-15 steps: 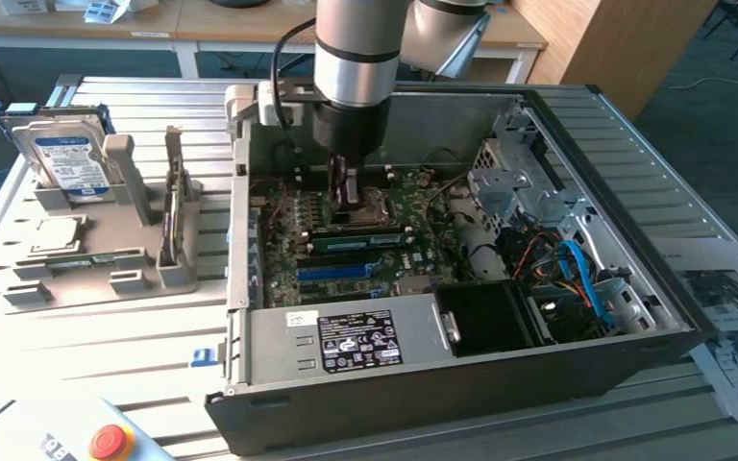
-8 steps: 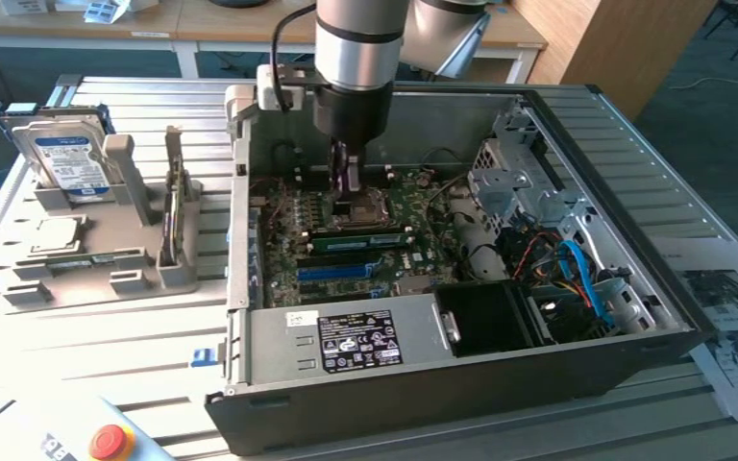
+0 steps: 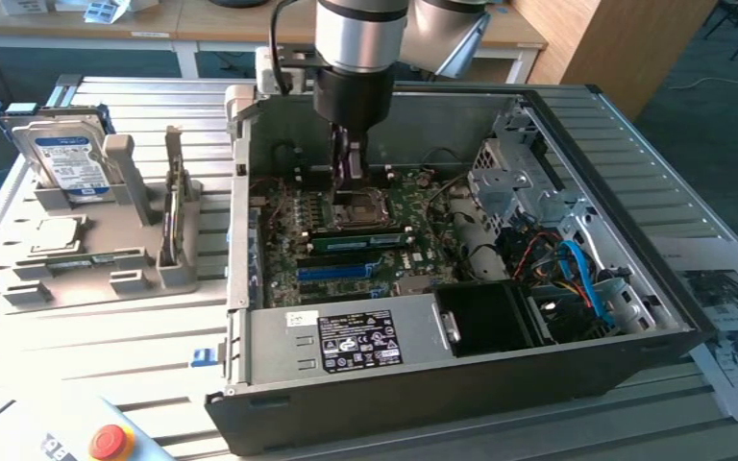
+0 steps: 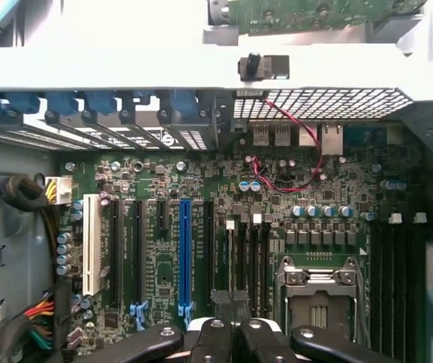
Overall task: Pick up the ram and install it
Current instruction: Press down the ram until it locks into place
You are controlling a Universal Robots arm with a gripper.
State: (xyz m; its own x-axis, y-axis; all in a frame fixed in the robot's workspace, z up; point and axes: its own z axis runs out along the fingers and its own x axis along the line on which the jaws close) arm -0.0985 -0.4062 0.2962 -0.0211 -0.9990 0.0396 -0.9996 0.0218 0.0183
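On the table, computer case (image 3: 472, 365): it is set open across the middle of the ribbed metal table (image 3: 87, 336), with its side panel off and its inside exposed.
Motherboard (image 3: 395, 269): it is seen lying on the floor of the case. One of its long dark slots (image 4: 250, 257) beside the processor socket (image 4: 318, 299) has a ram stick standing in it.
Holder (image 3: 87, 279): a grey parts stand is placed near the table's edge on the exterior view's left, just beside the case wall.
Hard drive (image 3: 68, 158): it is stood upright at the far end of the holder, untouched.
Ram (image 3: 174, 197): the green stick is seen standing on its long edge in a slot on the motherboard, beside the processor socket. It is below and near the gripper and is held by the slot.
Gripper (image 3: 347, 187): it is lowered inside the case, close above the motherboard next to the socket. Its fingers (image 4: 220, 333) are pressed together and nothing is seen pinched between them.
Processor chip (image 3: 59, 233): it is laid flat in the holder, near the table's edge on the exterior view's left.
Progress: judged as late. The ram has been picked up and put in its slot, so at most pressing it down and moving away are left to be done.
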